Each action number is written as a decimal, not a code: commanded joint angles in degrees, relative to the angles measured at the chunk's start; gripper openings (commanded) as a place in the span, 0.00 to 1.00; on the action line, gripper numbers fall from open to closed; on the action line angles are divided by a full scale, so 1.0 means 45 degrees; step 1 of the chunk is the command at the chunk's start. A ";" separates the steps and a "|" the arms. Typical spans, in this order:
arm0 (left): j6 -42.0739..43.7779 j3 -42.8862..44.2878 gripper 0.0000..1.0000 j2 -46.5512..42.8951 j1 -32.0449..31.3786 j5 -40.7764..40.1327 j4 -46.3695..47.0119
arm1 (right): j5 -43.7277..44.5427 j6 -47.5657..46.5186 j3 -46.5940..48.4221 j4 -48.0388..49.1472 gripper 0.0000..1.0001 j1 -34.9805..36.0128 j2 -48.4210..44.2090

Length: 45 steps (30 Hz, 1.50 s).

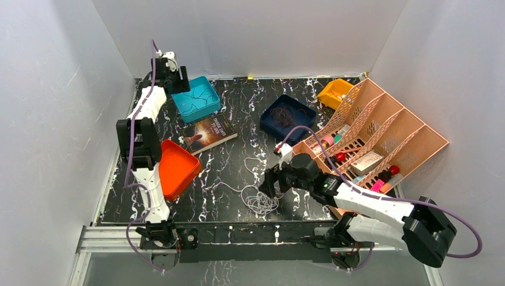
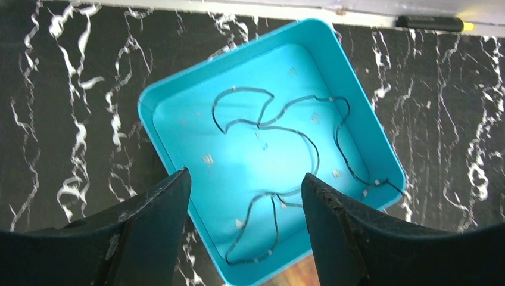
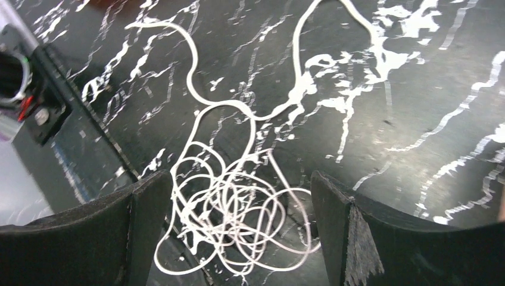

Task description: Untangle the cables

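Taking the top view as a clock dial, the black marbled table (image 1: 238,125) fills the face. A pink slotted rack (image 1: 411,134) lies at 3 o'clock with small items in its slots. The orange tray (image 1: 178,167) sits at 9 o'clock, the teal tray (image 1: 199,107) at 11 o'clock, the navy tray (image 1: 268,122) at 1 o'clock, and a book (image 1: 209,134) lies between the teal and orange trays. A yellow bin (image 1: 333,92) sits at 2 o'clock, by the rack's far end.

The left gripper (image 1: 172,77) hangs over the teal tray, its 2 fingers apart and gripping nothing. The right gripper (image 1: 269,186) hovers at 6 o'clock, its fingers spread wide and empty.

1 white cable (image 1: 260,202) lies on the table at 6 o'clock, a loose coil directly under the right gripper, with a tail running toward 12 o'clock. 1 black cable (image 2: 262,125) loops flat inside the teal tray. 1 dark brown cable (image 1: 286,114) sits bunched in the navy tray.
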 commanded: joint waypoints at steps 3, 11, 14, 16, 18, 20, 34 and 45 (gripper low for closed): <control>-0.0924 -0.1975 0.66 -0.2928 -0.0656 0.0084 0.0298 | 0.3354 0.0924 0.0923 -0.0959 0.95 0.0071 -0.0795; -0.1885 -0.5994 0.65 -0.6436 -0.2560 -0.0220 0.0116 | 0.4571 0.1197 0.2100 -0.2960 0.95 0.0056 -0.0692; -0.2085 -0.7523 0.65 -0.7856 -0.3635 -0.0326 -0.0193 | 0.4308 0.1242 0.2267 -0.3272 0.94 0.0052 -0.0706; -0.2321 -0.8477 0.64 -0.8719 -0.4354 -0.0450 -0.0539 | 0.4147 0.1325 0.2344 -0.3469 0.93 0.0058 -0.0689; -0.2696 -0.9363 0.63 -0.9694 -0.5174 -0.0696 -0.0920 | 0.3980 0.1433 0.2312 -0.3485 0.93 0.0058 -0.0670; -0.3155 -1.0190 0.63 -1.0504 -0.5833 -0.0900 -0.1325 | 0.3807 0.1526 0.2173 -0.3375 0.93 0.0058 -0.0660; -0.4893 -1.3130 0.59 -1.2023 -1.0137 -0.1482 -0.1770 | 0.3512 0.2143 0.1688 -0.3471 0.92 0.0056 -0.0840; -0.5579 -1.4116 0.55 -1.1609 -1.2170 -0.1175 0.0823 | 0.4567 0.4353 0.0766 -0.4428 0.71 0.0055 -0.1860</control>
